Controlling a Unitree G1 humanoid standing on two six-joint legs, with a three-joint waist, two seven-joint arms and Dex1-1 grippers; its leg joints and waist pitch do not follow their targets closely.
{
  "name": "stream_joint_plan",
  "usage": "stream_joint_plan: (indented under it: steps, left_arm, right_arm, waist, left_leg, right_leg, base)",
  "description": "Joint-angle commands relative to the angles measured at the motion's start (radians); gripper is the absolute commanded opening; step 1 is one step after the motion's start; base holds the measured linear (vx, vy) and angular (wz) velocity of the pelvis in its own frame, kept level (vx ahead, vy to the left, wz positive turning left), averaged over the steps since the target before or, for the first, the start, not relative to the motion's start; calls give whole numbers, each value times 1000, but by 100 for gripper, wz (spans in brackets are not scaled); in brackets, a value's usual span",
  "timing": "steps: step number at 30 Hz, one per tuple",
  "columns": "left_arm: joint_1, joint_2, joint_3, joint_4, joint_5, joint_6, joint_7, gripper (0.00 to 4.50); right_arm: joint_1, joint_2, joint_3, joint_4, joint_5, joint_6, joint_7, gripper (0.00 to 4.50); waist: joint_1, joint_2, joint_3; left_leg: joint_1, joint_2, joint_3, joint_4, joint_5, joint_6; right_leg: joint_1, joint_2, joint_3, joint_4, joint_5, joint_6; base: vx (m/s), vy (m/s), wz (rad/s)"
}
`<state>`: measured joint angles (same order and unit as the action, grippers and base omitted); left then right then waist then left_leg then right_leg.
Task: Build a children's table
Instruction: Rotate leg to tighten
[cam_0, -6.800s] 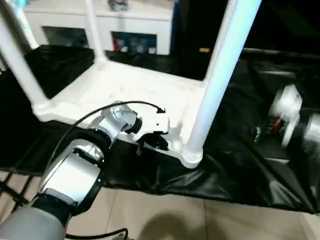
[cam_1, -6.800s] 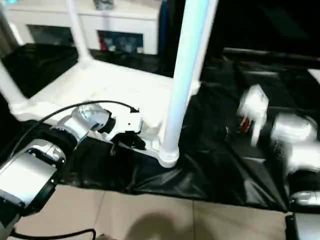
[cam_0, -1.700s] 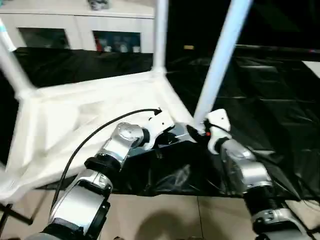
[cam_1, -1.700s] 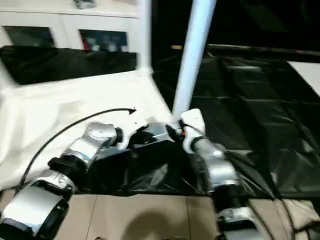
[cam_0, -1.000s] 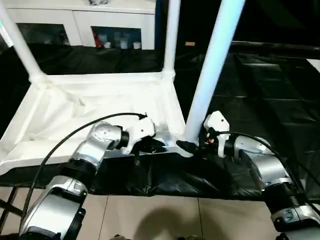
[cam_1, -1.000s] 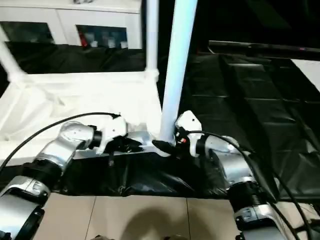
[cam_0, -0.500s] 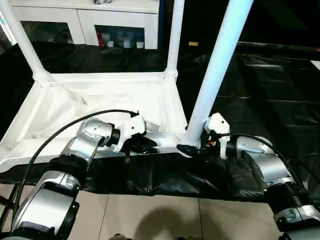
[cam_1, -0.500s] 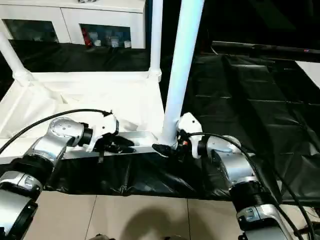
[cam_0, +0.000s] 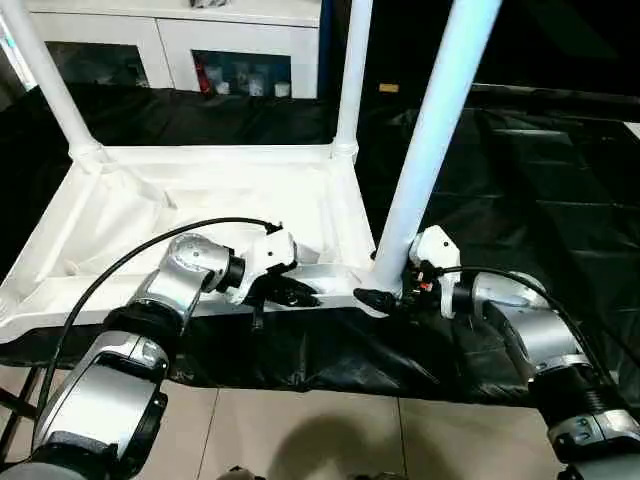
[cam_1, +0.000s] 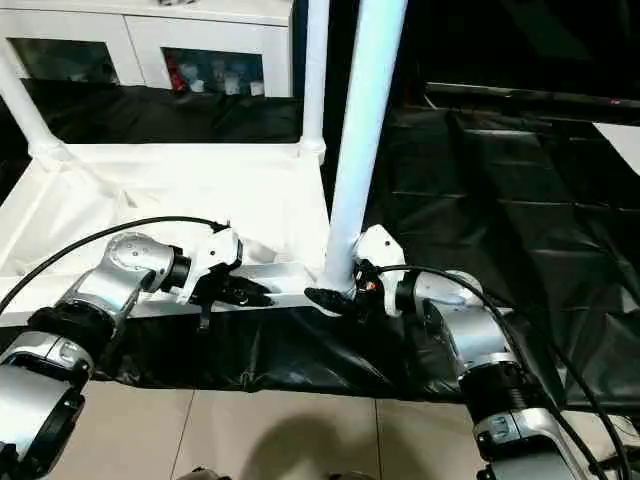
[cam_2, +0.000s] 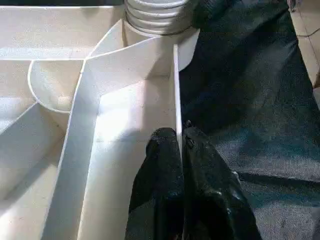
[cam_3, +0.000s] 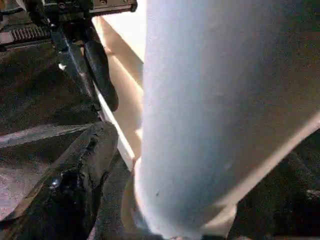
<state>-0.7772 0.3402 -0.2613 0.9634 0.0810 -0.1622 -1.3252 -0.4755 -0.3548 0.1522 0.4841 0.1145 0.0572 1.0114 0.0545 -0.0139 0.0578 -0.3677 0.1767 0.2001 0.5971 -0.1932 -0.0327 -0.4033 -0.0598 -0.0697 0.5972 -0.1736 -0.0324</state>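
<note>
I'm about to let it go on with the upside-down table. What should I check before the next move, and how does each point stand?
1. Left hand pinched shut on the tabletop's near rim: ok.
2. Right hand at the near leg's base, one finger beside it: ok; firm grip: cannot tell.
3. Near leg upright in its corner socket: ok.
4. Three legs standing in view; fourth: cannot tell.
5. Tabletop lying on the black cloth: ok.

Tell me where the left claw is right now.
In the head views the left claw is pinched shut on the near rim of the upturned table top, just left of the nearest leg.
</note>
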Motion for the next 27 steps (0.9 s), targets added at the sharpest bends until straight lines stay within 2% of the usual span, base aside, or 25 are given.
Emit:
stream_joint_plan:
  steps: [1,5,12,14,22,23,27]
  left_arm:
    - [5,4,-35,25,36,-19,-16,2]
    - [12,9,-55,35,54,-42,-31,2]
    - [25,1,-40,24,19,-62,-82,2]
    - [33,8,-43,10,9,-63,-120,2]
    - [38,18,-54,-7,0,-73,-169,2]
    - [38,18,-54,-7,0,-73,-169,0]
    - [33,18,-56,-1,8,-84,-171,0]
  right_arm:
    - [-23,-11,-5,15,-5,-16,4,398]
    - [-35,-24,5,33,-14,-34,26,398]
    - [-44,-59,46,43,-22,-54,137,398]
    - [-54,-76,73,56,-35,-67,186,398]
    - [-95,-82,101,119,-55,-90,235,398]
    - [-96,-82,101,120,-55,-90,235,369]
    - [-109,-73,103,138,-53,-91,251,357]
  waist:
    - [4,-2,-72]
    - [6,-4,-72]
    - [9,-6,-72]
    - [11,-9,-72]
    - [9,-9,-69]
    - [10,-11,-70]
    - [10,-12,-71]
  left_leg:
    - [14,66,-25,-61,-124,77]
    - [15,66,-25,-61,-138,65]
    - [13,66,-24,-59,-127,81]
    - [12,66,-24,-59,-131,84]
    - [14,67,-25,-60,-152,71]
    - [14,67,-25,-59,-148,71]
    - [12,67,-24,-58,-135,82]
  right_leg:
    - [58,-96,55,-58,-127,-253]
    - [57,-97,56,-60,-158,-245]
    - [59,-96,54,-57,-140,-249]
    - [58,-96,54,-56,-152,-249]
    - [53,-97,54,-60,-209,-240]
    - [54,-98,55,-60,-208,-237]
    - [55,-97,54,-58,-184,-240]
  base:
    - [0,0,0]
    - [0,0,0]
    - [0,0,0]
    - [0,0,0]
    - [0,0,0]
    - [0,0,0]
    - [0,0,0]
